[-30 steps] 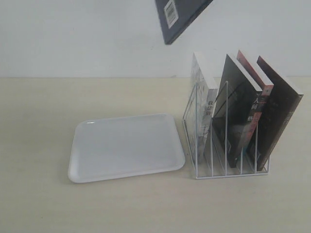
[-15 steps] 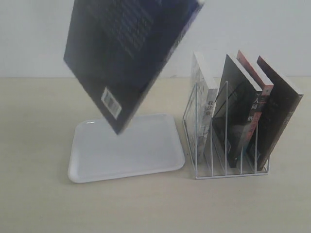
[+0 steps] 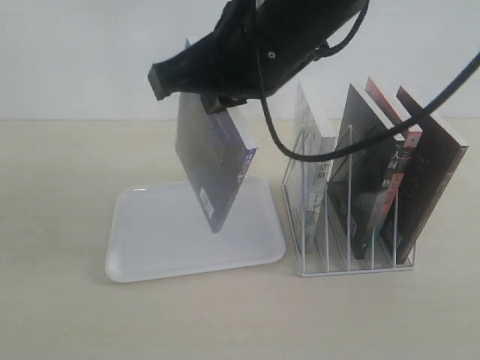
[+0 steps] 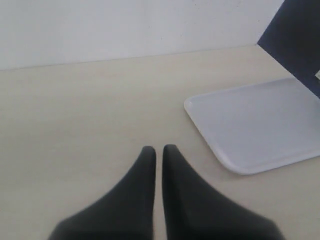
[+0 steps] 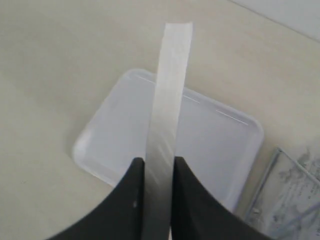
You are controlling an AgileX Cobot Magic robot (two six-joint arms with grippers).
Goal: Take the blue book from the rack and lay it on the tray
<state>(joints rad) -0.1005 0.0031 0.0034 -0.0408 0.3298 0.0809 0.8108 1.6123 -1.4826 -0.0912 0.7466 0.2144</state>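
The blue book [image 3: 214, 169] hangs upright, one corner down, over the white tray [image 3: 150, 225]; it does not seem to touch it. My right gripper [image 3: 212, 101] reaches across from the upper right and is shut on the book's top edge. In the right wrist view the book's pale page edge [image 5: 170, 90] runs between the fingers of that gripper [image 5: 159, 162], with the tray [image 5: 115, 130] below. My left gripper [image 4: 159, 149] is shut on nothing, above bare table beside the tray [image 4: 250, 130]; the book's dark cover [image 4: 295, 45] shows at that view's edge. The white wire rack [image 3: 302, 202] stands right of the tray.
Several books remain in the rack: a white one [image 3: 311, 150], a black one [image 3: 367, 172], a red-spined one [image 3: 401, 154] and a dark brown one [image 3: 431, 180]. The arm's black cable [image 3: 420, 105] loops over the rack. The rack's corner [image 5: 280, 185] shows close to the tray.
The book has come down and still shows its back cover, hanging over the tray. The right arm has dropped into the exterior view.
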